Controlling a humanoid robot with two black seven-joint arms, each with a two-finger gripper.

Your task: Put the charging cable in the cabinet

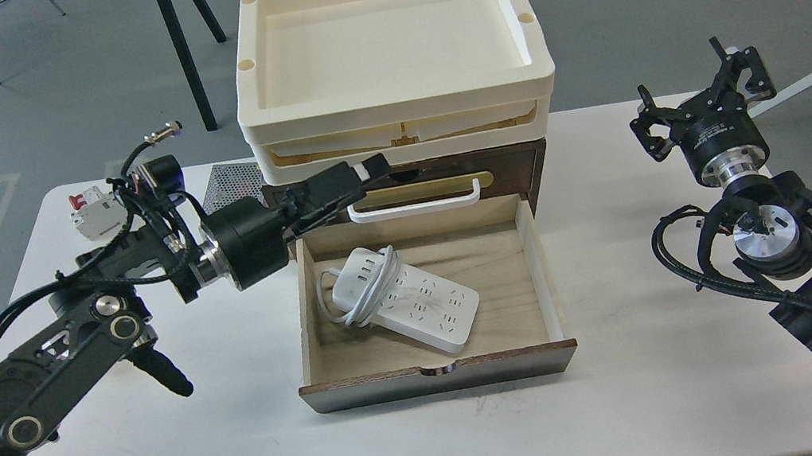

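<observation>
The charging cable (418,307), a flat white power strip with its cord coiled around the left end, lies flat inside the open light-wood drawer (436,376) of the dark brown cabinet (517,163). My left gripper (365,182) is open and empty. It hovers above the drawer's back left corner, in front of the cabinet face and just left of the white-and-brass handle (415,206). It is apart from the cable. My right gripper (700,95) is open and empty, raised over the table's right side, far from the cabinet.
Cream plastic trays (387,46) are stacked on the cabinet. A small white breaker with a red switch (94,214) and a perforated metal power-supply box (231,186) sit on the table behind my left arm. A chair stands off the table's right edge.
</observation>
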